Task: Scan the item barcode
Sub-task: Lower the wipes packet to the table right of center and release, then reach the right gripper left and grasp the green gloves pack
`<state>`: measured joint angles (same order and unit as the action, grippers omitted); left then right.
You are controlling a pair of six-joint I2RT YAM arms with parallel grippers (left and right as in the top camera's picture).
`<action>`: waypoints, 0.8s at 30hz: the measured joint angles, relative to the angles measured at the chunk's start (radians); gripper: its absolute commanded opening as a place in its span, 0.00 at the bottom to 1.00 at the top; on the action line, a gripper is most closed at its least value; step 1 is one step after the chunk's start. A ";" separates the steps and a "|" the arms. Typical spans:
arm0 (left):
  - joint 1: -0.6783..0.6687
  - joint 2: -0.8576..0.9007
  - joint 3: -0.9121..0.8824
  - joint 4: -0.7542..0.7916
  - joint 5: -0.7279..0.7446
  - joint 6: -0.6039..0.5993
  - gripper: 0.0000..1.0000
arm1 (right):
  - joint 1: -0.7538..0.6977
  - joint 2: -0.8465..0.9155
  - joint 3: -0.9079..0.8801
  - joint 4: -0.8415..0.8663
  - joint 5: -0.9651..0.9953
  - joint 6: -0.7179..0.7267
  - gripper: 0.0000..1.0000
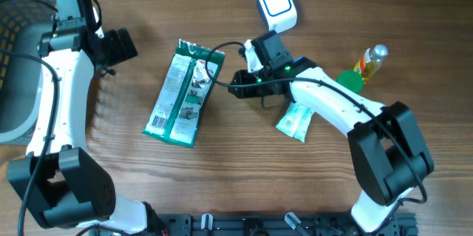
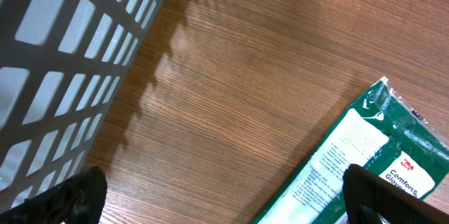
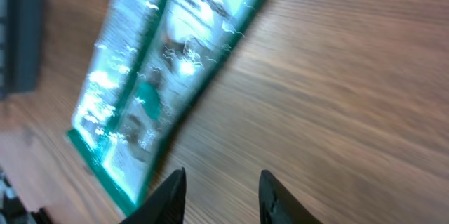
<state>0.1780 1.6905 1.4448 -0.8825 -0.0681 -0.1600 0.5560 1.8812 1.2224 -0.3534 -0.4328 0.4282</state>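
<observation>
Package: A flat green package (image 1: 183, 94) was laid on the wooden table (image 1: 222, 184), left of centre. Its long axis ran from upper right to lower left, and a white printed panel faced up under glossy film.

Package relative to right gripper: The right gripper (image 1: 236, 86) was positioned just beside the package's upper right edge, with its fingertips directed toward it. Contact could not be judged from overhead. In the right wrist view the package was seen ahead and to the left of the fingertips, clear of them.

Right gripper state: The fingers (image 3: 172, 196) were held apart with a moderate gap. Only bare wood was seen between them, and nothing was pinched.

Package relative to left gripper: The left gripper (image 1: 122, 44) was positioned up and left of the package, apart from it. The package's corner was seen near the right fingertip in the left wrist view.

Left gripper state: The fingers were spread wide and nothing was held.

Scanner: A white scanner (image 1: 277, 5) was set at the table's far edge, up and right of the package, beyond the right gripper.

Surroundings: A small white packet (image 1: 295, 120) was partly covered by the right arm. A yellow bottle (image 1: 367, 63) lay to the right, and a grey basket (image 2: 63, 62) stood at the left.
</observation>
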 measured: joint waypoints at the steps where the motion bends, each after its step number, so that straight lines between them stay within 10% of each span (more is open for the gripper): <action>1: 0.000 0.000 0.000 0.001 0.000 0.000 1.00 | 0.014 0.000 0.000 0.028 -0.001 0.006 0.27; 24: 0.000 0.000 0.000 0.000 0.000 0.000 1.00 | 0.373 0.191 0.010 0.248 0.334 0.066 0.13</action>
<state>0.1780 1.6905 1.4448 -0.8822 -0.0685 -0.1596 0.9295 2.0724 1.2324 -0.1055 -0.0990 0.4942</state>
